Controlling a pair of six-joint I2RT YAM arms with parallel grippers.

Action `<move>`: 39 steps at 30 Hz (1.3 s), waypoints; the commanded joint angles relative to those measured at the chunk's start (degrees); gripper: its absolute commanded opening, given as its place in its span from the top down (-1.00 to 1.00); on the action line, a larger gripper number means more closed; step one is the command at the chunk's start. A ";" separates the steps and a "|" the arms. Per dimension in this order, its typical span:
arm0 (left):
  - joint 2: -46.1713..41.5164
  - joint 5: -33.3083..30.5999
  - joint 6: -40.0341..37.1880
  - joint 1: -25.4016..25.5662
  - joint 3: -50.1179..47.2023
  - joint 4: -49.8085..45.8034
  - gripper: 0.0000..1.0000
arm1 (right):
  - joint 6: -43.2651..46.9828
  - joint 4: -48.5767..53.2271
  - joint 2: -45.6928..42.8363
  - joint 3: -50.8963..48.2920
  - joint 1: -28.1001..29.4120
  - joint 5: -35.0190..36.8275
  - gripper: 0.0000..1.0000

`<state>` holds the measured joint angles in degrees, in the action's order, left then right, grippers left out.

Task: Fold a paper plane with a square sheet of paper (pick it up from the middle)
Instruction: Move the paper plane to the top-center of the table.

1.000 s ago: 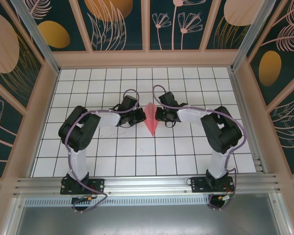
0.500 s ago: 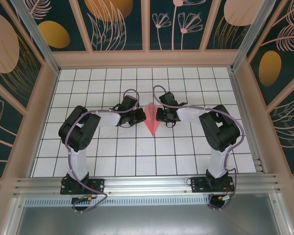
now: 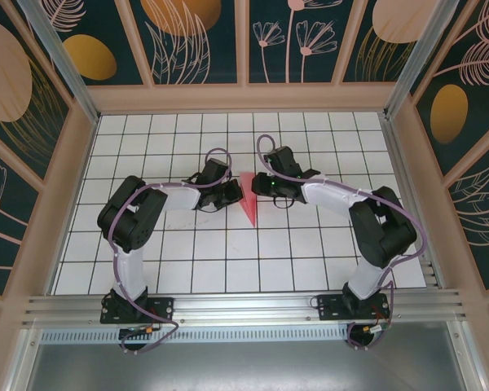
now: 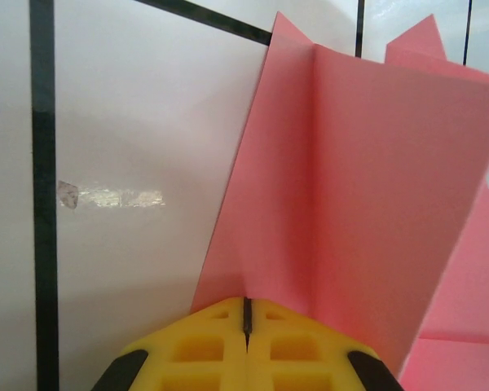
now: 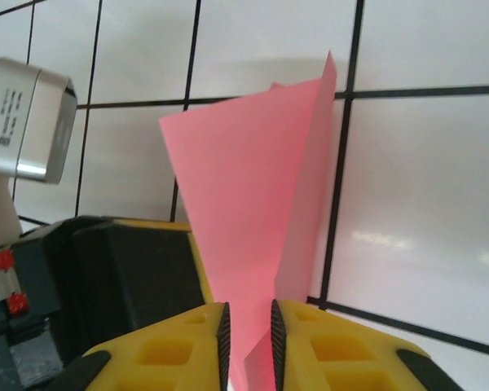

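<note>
Pink plane (image 3: 249,203) on the gridded worktop (image 3: 187,261): left fingers (image 4: 247,326) together, pinching its edge; right fingers (image 5: 248,326) slightly apart, paper between them.

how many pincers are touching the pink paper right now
2. The left pincer is shut on the folded paper plane's left side; the right pincer has the paper between its fingers from the right.

Our arms reach inward mid-table; left gripper (image 4: 246,326) is clamped tight, right gripper (image 5: 248,326) narrowly parted.
</note>
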<state>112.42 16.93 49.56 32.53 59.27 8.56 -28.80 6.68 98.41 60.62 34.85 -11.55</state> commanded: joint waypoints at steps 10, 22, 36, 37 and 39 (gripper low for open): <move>0.61 -0.40 -0.17 -0.15 0.55 -2.83 0.91 | -0.12 1.37 1.21 -1.87 3.64 -0.22 0.64; 0.54 -0.33 -0.03 -0.15 0.41 -2.84 0.91 | -0.56 2.73 4.22 -0.89 3.86 0.96 0.51; -0.38 1.81 -0.53 -0.19 0.76 -2.76 0.90 | 2.82 -1.45 2.22 -5.38 4.35 -2.26 -0.02; -0.40 1.92 -0.57 -0.19 0.90 -2.76 0.90 | 2.99 -1.49 2.47 -5.32 4.35 -2.00 -0.02; -0.44 2.19 -0.52 -0.20 0.92 -2.72 0.90 | 3.47 -1.46 3.03 -5.32 4.41 -1.99 -0.02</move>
<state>112.42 17.78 49.54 32.53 59.27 8.45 -27.07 6.24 102.13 55.83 38.81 -12.86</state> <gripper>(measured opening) 0.070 0.507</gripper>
